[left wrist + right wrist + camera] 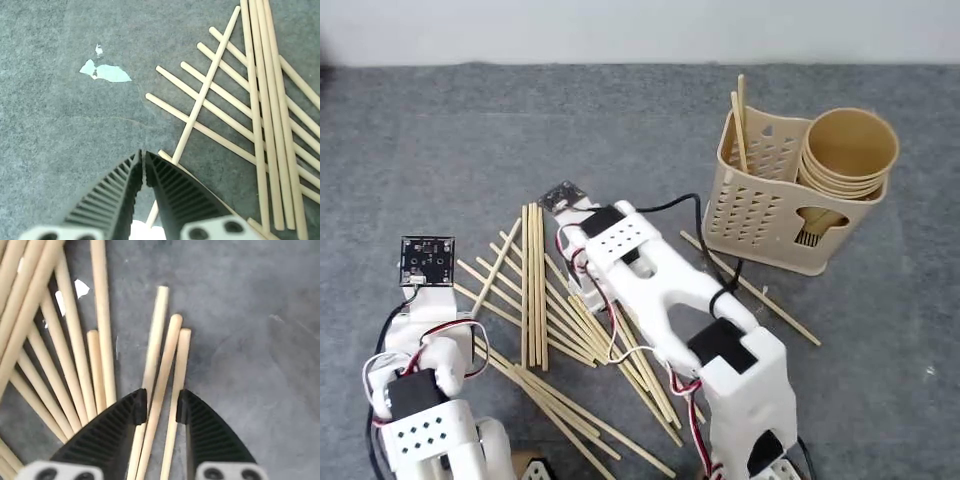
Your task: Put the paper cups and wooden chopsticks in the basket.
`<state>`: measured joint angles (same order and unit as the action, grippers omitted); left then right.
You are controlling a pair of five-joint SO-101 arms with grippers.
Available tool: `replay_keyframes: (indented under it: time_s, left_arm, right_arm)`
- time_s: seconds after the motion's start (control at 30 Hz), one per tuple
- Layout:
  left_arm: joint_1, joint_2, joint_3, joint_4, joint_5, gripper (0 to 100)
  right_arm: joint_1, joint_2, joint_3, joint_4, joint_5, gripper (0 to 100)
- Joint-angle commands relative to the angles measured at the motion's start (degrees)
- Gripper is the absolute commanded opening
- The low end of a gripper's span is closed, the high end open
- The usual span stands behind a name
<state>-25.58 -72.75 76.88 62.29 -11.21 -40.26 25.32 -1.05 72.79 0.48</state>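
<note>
A beige slotted basket (pixel 760 215) stands at the back right with a stack of paper cups (pixel 848 150) in one compartment and two chopsticks (pixel 740 125) upright in the other. Many wooden chopsticks (pixel 535 290) lie scattered on the grey mat in the middle. My right gripper (pixel 161 402) is open and low over them, its jaws astride three chopsticks (pixel 167 360) near their ends. In the high view the right gripper (pixel 563 200) sits at the right side of the pile. My left gripper (pixel 144 156) is shut, empty, just above the mat beside the pile's left edge (pixel 202 97).
One chopstick (pixel 760 295) lies alone in front of the basket, close to the right arm's black cable (pixel 705 235). A small torn pale patch (pixel 105 72) marks the mat ahead of the left gripper. Open mat lies at the far left and right.
</note>
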Motion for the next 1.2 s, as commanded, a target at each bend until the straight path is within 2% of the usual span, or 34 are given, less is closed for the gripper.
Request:
replay_keyframes:
  time_s: [0.0, 0.4, 0.53, 0.63, 0.83, 1.17]
  left_arm:
    - [-0.4, -0.7, -0.4, -1.6, 0.3, 1]
    - [-0.4, -0.7, -0.4, -1.6, 0.3, 1]
    - [-0.4, -0.7, 0.0, -1.7, 0.3, 1]
    - [-0.4, -0.7, 0.0, -1.7, 0.3, 1]
    - [-0.4, -0.7, 0.0, -1.7, 0.3, 1]
    - [-0.4, -0.7, 0.0, -1.7, 0.3, 1]
  right_arm:
    - [-1.1, 0.8, -1.1, -1.3, -1.4, 11.9]
    - [-1.3, 5.9, -1.1, -1.3, -1.2, 11.3]
    - [-0.8, 6.3, -1.1, -1.0, -0.9, 0.8]
    - [0.0, 4.6, -1.0, -0.6, -0.8, 1.4]
    - [1.1, -3.3, -1.0, 4.6, 1.0, 0.8]
    - [1.1, -25.2, -1.1, 12.7, 2.5, 0.8]
